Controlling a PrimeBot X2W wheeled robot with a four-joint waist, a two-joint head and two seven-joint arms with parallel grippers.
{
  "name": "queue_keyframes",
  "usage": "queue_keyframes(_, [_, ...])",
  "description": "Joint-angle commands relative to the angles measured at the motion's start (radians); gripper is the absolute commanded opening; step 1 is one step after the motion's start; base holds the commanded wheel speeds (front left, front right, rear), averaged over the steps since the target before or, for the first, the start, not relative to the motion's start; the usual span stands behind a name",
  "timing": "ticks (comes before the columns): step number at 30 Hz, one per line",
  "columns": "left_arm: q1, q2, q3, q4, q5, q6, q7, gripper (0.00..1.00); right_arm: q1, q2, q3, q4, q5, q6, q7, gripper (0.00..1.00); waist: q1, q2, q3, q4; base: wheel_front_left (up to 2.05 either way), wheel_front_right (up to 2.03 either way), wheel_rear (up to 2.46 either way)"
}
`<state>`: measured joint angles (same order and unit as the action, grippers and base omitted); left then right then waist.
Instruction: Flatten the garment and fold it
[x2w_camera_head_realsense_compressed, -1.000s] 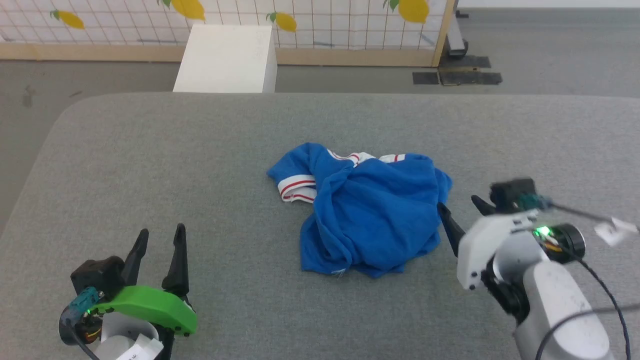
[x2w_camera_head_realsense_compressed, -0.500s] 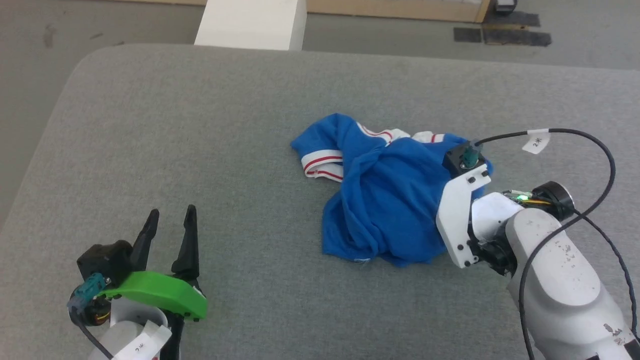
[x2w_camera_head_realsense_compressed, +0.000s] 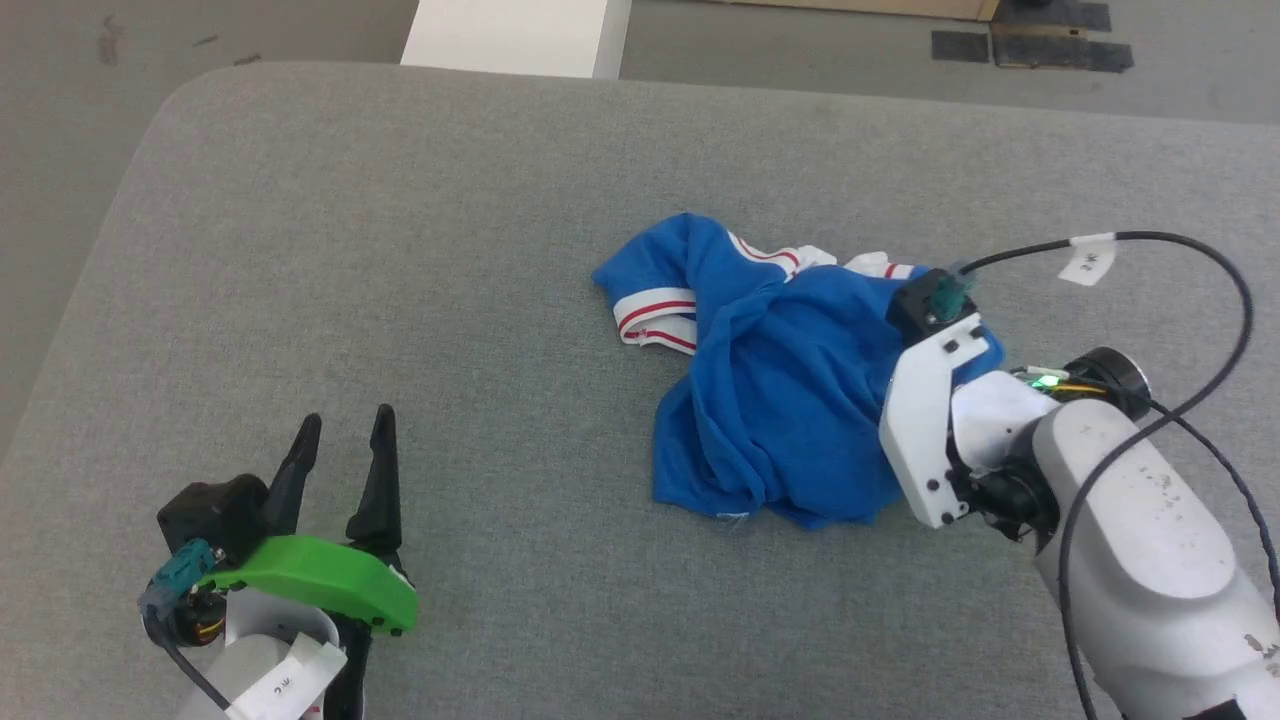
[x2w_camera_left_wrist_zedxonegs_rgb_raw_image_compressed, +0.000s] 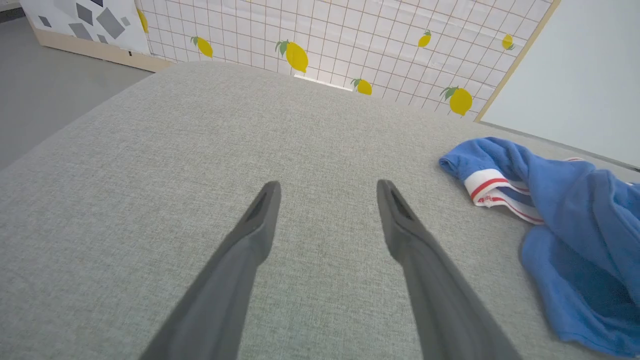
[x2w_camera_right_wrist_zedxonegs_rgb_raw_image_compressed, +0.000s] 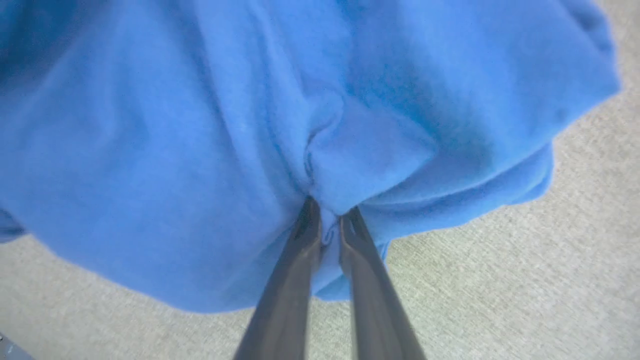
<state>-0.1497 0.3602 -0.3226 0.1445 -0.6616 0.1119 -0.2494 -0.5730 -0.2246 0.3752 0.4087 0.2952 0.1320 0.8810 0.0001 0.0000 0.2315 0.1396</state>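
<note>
Left gripper (x2w_camera_head_realsense_compressed: 348, 416) idling open, right gripper (x2w_camera_right_wrist_zedxonegs_rgb_raw_image_compressed: 331, 206) pinching the one garment (x2w_camera_head_realsense_compressed: 780, 400).

Well to the left of the garment, the left gripper is hovering over bare grey table (x2w_camera_head_realsense_compressed: 400, 250), its jaws standing wide apart, holding and touching nothing. The single garment is lying crumpled in a heap, blue cloth uppermost, with a red-striped white cuff (x2w_camera_head_realsense_compressed: 655, 320) showing at its left edge and a strip of striped trim (x2w_camera_head_realsense_compressed: 770, 255) along its far side. At the garment's right edge the right gripper is reaching in, its jaws drawn almost together and pinching a raised fold of the blue cloth between them. In all: two grippers, one garment.
</note>
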Motion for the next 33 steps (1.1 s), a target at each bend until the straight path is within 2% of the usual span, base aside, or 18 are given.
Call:
queue_keyframes(1, [-0.016, -0.003, 0.002, 0.002, -0.004, -0.008, -0.006, 1.00, 0.017, -0.006, -0.012, -0.007, 0.015, -0.001, -0.018, 0.00, -0.0001, 0.0000, -0.017, -0.011, 0.00, 0.00, 0.00])
queue_keyframes(6, [-0.004, 0.000, 0.002, 0.006, -0.007, -0.007, -0.006, 1.00, 0.064, -0.016, -0.090, -0.090, 0.048, -0.001, -0.075, 0.00, -0.0001, 0.0000, -0.061, -0.033, 0.00, 0.00, 0.00])
queue_keyframes(12, [0.026, 0.003, 0.003, 0.003, -0.017, -0.002, -0.001, 1.00, 0.260, -0.025, -0.227, -0.233, 0.051, -0.001, -0.074, 0.00, -0.0001, 0.0000, -0.119, -0.062, 0.00, 0.00, 0.00])
queue_keyframes(16, [0.040, 0.006, 0.000, -0.006, -0.021, 0.002, 0.005, 1.00, 0.441, 0.017, -0.333, -0.297, 0.039, -0.001, -0.024, 0.00, -0.0001, 0.0000, -0.136, -0.073, 0.00, 0.00, 0.00])
queue_keyframes(20, [0.045, 0.008, -0.005, -0.012, -0.024, 0.002, 0.011, 1.00, 0.534, 0.071, -0.372, -0.322, 0.027, -0.001, -0.022, 0.00, -0.0001, 0.0000, -0.136, -0.079, 0.00, 0.00, 0.00])
queue_keyframes(21, [0.045, 0.008, -0.005, -0.013, -0.025, 0.002, 0.012, 1.00, 0.542, 0.081, -0.376, -0.325, 0.024, -0.001, -0.031, 0.08, -0.0001, 0.0000, -0.136, -0.080, 0.00, 0.00, 0.00])
queue_keyframes(22, [0.045, 0.009, -0.006, -0.013, -0.026, 0.003, 0.013, 1.00, 0.547, 0.091, -0.380, -0.330, 0.021, -0.001, -0.050, 1.00, -0.0001, 0.0000, -0.136, -0.081, 0.00, 0.00, 0.00])
queue_keyframes(27, [0.051, 0.014, -0.009, -0.014, -0.029, 0.003, 0.020, 1.00, 0.517, 0.130, -0.434, -0.374, 0.047, -0.001, -0.190, 1.00, -0.0001, 0.0000, -0.143, -0.088, 0.00, 0.00, 0.00])
queue_keyframes(33, [0.052, 0.017, -0.017, -0.015, -0.030, 0.005, 0.029, 1.00, 0.481, 0.156, -0.582, -0.425, 0.046, -0.001, -0.420, 1.00, -0.0001, 0.0000, -0.161, -0.086, 0.00, 0.00, 0.00])
